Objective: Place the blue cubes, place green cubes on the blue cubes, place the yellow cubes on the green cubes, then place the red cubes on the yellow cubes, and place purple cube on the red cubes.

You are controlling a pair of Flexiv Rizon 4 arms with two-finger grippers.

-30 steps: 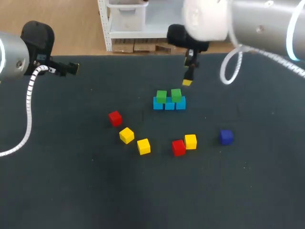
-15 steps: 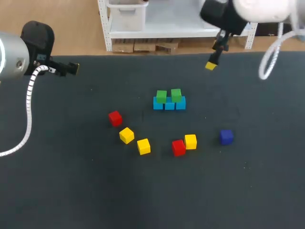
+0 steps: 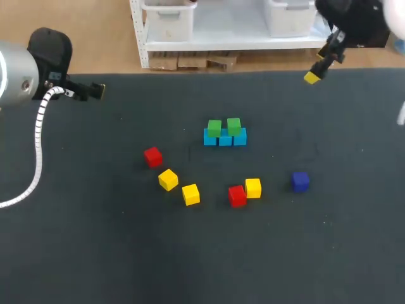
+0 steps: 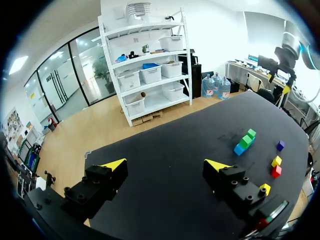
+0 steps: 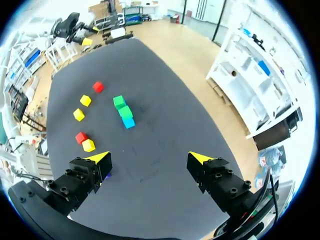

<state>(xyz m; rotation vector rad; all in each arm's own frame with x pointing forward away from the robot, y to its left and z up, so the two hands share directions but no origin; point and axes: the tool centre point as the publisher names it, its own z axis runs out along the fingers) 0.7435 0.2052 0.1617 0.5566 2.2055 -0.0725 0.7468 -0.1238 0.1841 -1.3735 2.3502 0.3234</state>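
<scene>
Nearest on the table, a yellow cube [image 3: 190,194] is seen, matte and sharp-edged. A third yellow cube [image 3: 168,179] is set just beside it on the left, turned slightly askew. To the right, a red cube [image 3: 237,196] is pressed against a second yellow cube [image 3: 253,187]. The purple cube [image 3: 300,181] is placed well apart on the right, and a second red cube [image 3: 152,156] alone on the left. Farther back, three blue cubes [image 3: 224,139] are lined up in a tight row, and on them a left green cube [image 3: 214,128] and a right green cube [image 3: 234,126] are seated side by side.

All are carried on a dark table [image 3: 95,247], flat and dull, faintly speckled.

Farthest off, the left gripper [image 4: 166,164] is held over the far left of the table, its blocky black fingers with yellow wedge tips spread apart, nothing between them. The right gripper [image 5: 150,158] is held high at the far right edge, likewise spread wide and gripping nothing.
</scene>
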